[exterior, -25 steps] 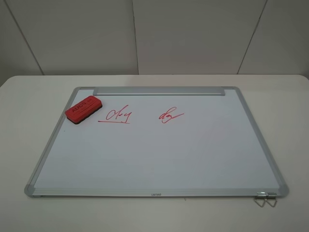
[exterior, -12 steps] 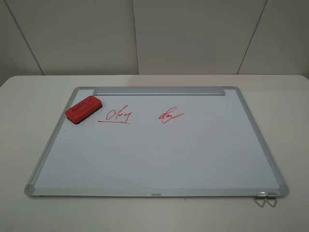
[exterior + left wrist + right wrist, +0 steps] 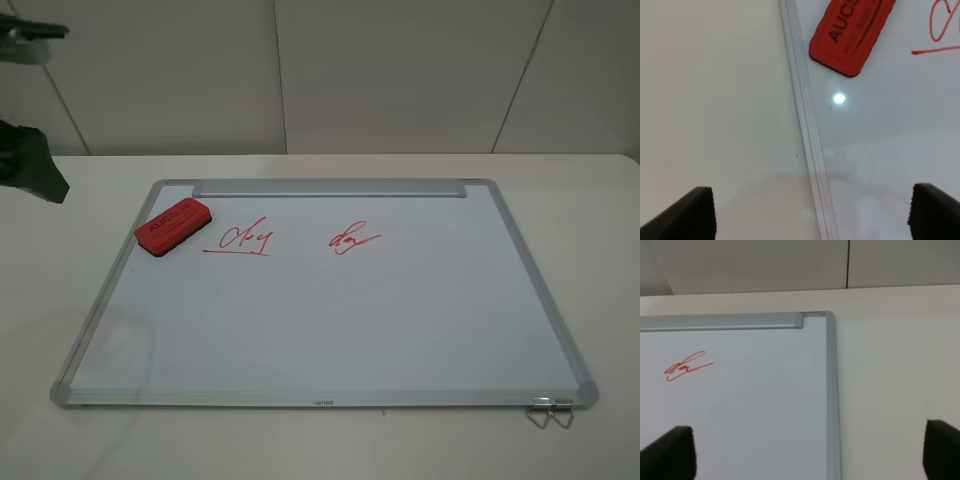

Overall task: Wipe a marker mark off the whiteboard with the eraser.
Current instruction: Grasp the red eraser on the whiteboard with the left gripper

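The whiteboard (image 3: 300, 320) lies flat on the table, its metal strip (image 3: 330, 188) along the far edge. On its far left corner rests the red eraser (image 3: 173, 226), also in the left wrist view as eraser (image 3: 850, 35). Just right of it is the marker mark (image 3: 240, 240), a red scribble with an underline; its edge (image 3: 940, 45) shows in the left wrist view. My left gripper (image 3: 812, 215) is open, hovering above the board's left frame (image 3: 805, 120), short of the eraser. My right gripper (image 3: 805, 455) is open, facing the board's far right part from the near side.
A smaller red squiggle (image 3: 352, 241) with a tail sits mid-board, seen also as squiggle (image 3: 685, 367). A metal clip (image 3: 548, 411) hangs at the board's near right corner. The left arm (image 3: 30, 165) shows dark at the far left. A white wall stands behind the table.
The left arm has come into the exterior view at the upper left, and a faint shadow now falls on the table by the board's near left corner. Eraser and marks have not moved.
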Controlling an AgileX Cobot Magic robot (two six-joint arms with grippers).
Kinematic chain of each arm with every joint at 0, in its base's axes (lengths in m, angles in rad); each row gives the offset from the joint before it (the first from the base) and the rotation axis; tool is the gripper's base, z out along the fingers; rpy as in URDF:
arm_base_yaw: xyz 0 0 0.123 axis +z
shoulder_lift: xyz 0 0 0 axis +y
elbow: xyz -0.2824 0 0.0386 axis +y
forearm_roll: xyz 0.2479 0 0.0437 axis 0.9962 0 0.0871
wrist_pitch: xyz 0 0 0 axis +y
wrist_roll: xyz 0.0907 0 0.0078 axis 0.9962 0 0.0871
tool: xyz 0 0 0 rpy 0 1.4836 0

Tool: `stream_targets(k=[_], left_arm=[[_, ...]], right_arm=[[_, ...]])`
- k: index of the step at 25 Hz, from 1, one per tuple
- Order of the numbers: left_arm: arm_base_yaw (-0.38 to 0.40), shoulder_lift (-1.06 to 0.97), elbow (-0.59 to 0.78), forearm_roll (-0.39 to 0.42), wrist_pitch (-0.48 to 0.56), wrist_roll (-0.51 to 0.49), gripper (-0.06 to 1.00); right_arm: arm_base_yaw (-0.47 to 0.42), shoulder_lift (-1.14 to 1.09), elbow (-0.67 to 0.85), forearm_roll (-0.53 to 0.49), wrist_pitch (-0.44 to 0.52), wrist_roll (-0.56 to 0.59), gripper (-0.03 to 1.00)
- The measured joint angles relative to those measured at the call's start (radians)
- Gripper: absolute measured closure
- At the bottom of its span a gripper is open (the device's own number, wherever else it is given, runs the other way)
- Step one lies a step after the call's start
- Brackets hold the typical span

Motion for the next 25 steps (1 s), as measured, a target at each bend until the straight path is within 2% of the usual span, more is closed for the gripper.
stream_targets(k=[3,8,11,13,19,25], left_arm=[[0.0,0.19,-0.124,-0.013,0.008,0.084,0.17],[-0.007,0.377,-0.268,-0.057,0.058,0.21,0.17],[-0.039,0.49,-0.358,-0.085,0.116,0.297,0.17],[-0.09,0.56,-0.427,-0.094,0.135,0.337,0.17],[-0.183,0.672,-0.509,-0.077,0.132,0.367,0.17],[-0.199,0.691,-0.51,0.029,0.119,0.358,0.17]], right_arm=[[0.0,0.0,0.0,0.0,0.0,0.0,0.14],[0.0,0.0,0.0,0.0,0.0,0.0,0.14],[0.0,0.0,0.0,-0.006,0.0,0.0,0.14],[0.0,0.0,0.0,0.0,0.0,0.0,0.14],[0.0,0.0,0.0,0.0,0.0,0.0,0.14],[0.0,0.0,0.0,0.0,0.0,0.0,0.14]])
